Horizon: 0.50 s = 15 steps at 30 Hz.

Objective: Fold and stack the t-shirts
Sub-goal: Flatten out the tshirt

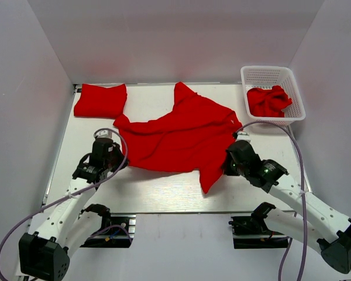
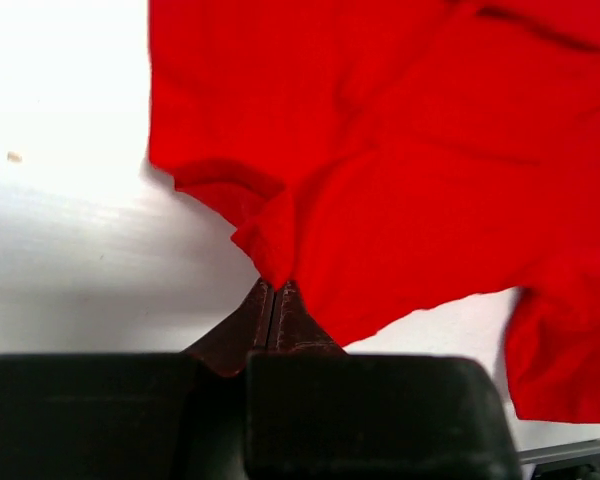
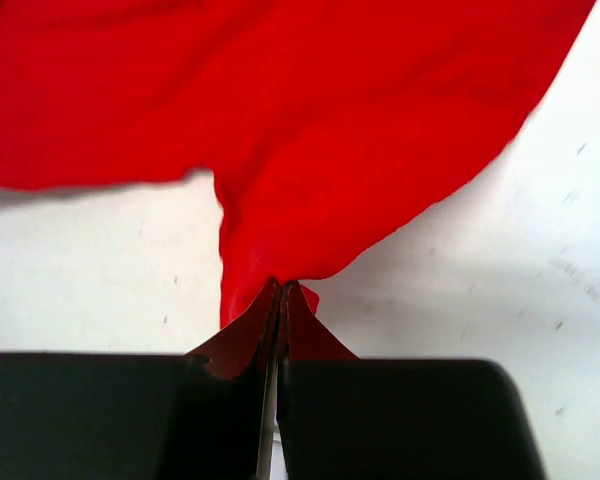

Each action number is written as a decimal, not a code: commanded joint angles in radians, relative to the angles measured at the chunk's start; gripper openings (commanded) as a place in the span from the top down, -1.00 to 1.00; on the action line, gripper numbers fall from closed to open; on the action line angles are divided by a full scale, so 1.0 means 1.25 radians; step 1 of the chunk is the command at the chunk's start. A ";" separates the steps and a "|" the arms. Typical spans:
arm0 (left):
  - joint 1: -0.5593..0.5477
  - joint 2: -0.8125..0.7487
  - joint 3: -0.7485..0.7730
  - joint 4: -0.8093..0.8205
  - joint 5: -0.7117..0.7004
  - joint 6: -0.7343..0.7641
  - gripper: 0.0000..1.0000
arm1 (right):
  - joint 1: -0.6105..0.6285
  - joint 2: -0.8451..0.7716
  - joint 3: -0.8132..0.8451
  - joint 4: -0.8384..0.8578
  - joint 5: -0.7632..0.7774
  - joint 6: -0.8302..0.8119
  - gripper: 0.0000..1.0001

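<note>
Across the middle of the white table [image 1: 164,193] lies the largest thing in view, a spread t-shirt [image 1: 175,137], bright red and plain. It is opened out but rumpled, with one sleeve pointing towards the back edge and a corner hanging down towards the near edge on the right side. At the back right corner stands a white mesh basket [image 1: 268,70], only a small gap from the spread t-shirt. At the back left corner a folded t-shirt [image 1: 99,100] lies flat as a neat rectangle, near the spread one, though from above I cannot tell whether the two touch. Inside the basket sits a crumpled t-shirt [image 1: 268,100] (it may be more than one; the bundle is too bunched to count).

The left gripper [image 2: 275,290] is at the spread t-shirt's left edge, jaws pressed together with a small fold of the red cloth pinched between the tips, as its wrist view shows plainly. The right gripper [image 3: 280,288] is at the shirt's right edge, near the hanging corner. Its jaws are likewise closed, and a gathered tongue of red fabric runs down into the seam between them, so it too is clamped on the cloth.
</note>
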 commanded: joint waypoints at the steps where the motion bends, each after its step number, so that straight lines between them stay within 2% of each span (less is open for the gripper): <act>1: -0.003 -0.020 0.058 0.011 -0.012 0.008 1.00 | 0.000 0.012 0.039 0.062 0.105 -0.060 1.00; 3: -0.003 -0.020 0.073 0.040 -0.021 0.017 1.00 | -0.001 -0.016 0.033 0.111 0.147 -0.077 1.00; 4: -0.003 -0.020 0.095 0.050 -0.028 0.017 1.00 | -0.001 -0.026 0.026 0.228 0.153 -0.122 1.00; 6: -0.003 -0.012 0.126 0.086 -0.048 0.026 1.00 | -0.003 -0.067 0.001 0.319 0.179 -0.159 1.00; 7: -0.003 -0.012 0.162 0.096 -0.048 0.040 1.00 | -0.002 -0.072 0.002 0.437 0.191 -0.224 1.00; 9: -0.003 0.023 0.210 0.107 -0.088 0.050 1.00 | -0.003 -0.059 0.029 0.523 0.251 -0.288 1.00; 14: -0.003 0.119 0.452 0.056 -0.140 0.116 1.00 | -0.002 0.011 0.155 0.679 0.330 -0.473 1.00; 15: -0.003 0.134 0.518 0.031 -0.179 0.116 1.00 | -0.003 0.027 0.203 0.693 0.344 -0.488 1.00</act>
